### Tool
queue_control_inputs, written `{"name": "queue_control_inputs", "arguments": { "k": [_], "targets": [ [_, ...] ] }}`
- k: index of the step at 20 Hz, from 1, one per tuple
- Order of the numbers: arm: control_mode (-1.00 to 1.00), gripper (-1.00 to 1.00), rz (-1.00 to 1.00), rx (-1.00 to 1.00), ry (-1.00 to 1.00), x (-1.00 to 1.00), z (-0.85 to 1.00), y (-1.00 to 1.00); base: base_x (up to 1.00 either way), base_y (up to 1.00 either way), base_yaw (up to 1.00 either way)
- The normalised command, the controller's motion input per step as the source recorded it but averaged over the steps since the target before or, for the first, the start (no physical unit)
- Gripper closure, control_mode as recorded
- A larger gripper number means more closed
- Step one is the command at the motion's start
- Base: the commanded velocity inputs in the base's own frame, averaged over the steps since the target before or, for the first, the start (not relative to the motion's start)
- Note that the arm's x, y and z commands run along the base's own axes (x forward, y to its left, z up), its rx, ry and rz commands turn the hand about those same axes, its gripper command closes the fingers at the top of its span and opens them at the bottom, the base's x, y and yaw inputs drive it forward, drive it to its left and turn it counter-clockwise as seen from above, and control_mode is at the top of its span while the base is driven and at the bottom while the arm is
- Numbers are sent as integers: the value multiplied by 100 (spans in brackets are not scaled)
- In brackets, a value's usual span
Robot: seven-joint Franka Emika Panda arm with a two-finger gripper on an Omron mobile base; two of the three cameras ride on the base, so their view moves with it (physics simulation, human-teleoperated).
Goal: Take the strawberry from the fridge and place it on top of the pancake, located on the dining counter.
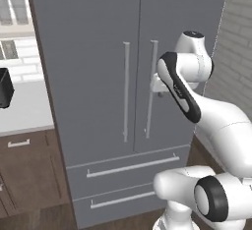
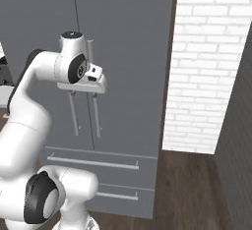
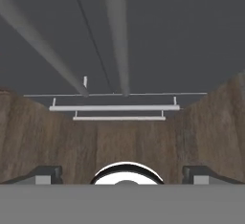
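Observation:
The fridge (image 1: 98, 76) is a tall grey double-door unit with both doors shut and two drawers (image 1: 128, 167) below. My gripper (image 1: 156, 91) hangs close in front of the right door, beside its long vertical handle (image 1: 150, 91). It points down along the fridge front. In the hand view the two handles (image 3: 117, 36) run away toward the drawer bars (image 3: 114, 108) and the wood floor. The fingertips (image 3: 45, 174) stand far apart with nothing between them, so the gripper (image 3: 125, 174) is open. From the right base view the gripper (image 2: 81, 90) sits over the handles (image 2: 96, 116). The strawberry is hidden behind the doors. Pancake and dining counter are out of view.
Left of the fridge is a narrow white counter (image 1: 27, 108) with a black toaster (image 1: 5, 87) over brown cabinets (image 1: 29, 175). A white brick wall (image 2: 206, 67) stands close on the fridge's right. Wood floor (image 2: 192, 189) lies in front of it.

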Motion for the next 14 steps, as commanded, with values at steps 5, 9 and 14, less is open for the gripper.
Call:
{"name": "queue_control_inputs", "arguments": {
  "k": [5,9,14],
  "targets": [
    [100,-100,0,0,0,0,0,0,-2,45,-3],
    [100,-100,0,0,0,0,0,0,-2,22,0],
    [100,-100,0,0,0,0,0,0,-29,0,4]
  ]
}}
